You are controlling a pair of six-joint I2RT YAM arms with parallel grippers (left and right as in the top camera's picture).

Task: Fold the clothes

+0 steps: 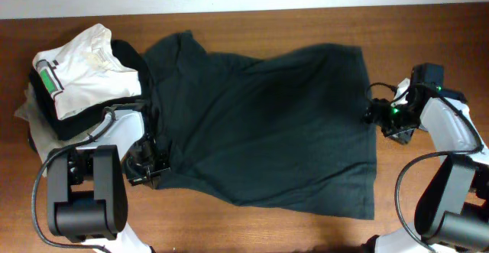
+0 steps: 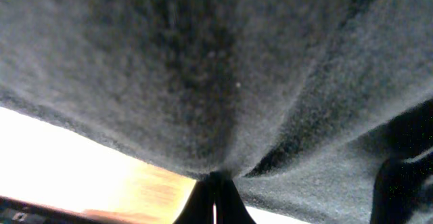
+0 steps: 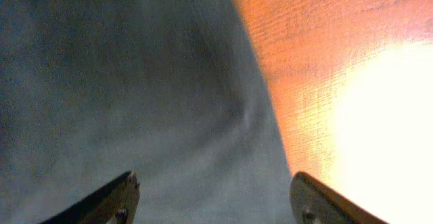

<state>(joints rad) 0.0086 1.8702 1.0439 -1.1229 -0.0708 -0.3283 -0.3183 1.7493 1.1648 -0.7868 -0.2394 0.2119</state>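
The dark greenish-black T-shirt lies spread across the wooden table, plain side up, no lettering visible. My left gripper is at the shirt's left edge and is shut on a pinch of its fabric; in the left wrist view the jaws meet with cloth bunched at their tips. My right gripper is at the shirt's right edge, open. In the right wrist view its fingers straddle the shirt's edge without closing on it.
A white folded shirt with a green label sits on a dark garment at the far left, over a beige one. Bare wooden table lies right of the shirt. The table's back edge runs along the top.
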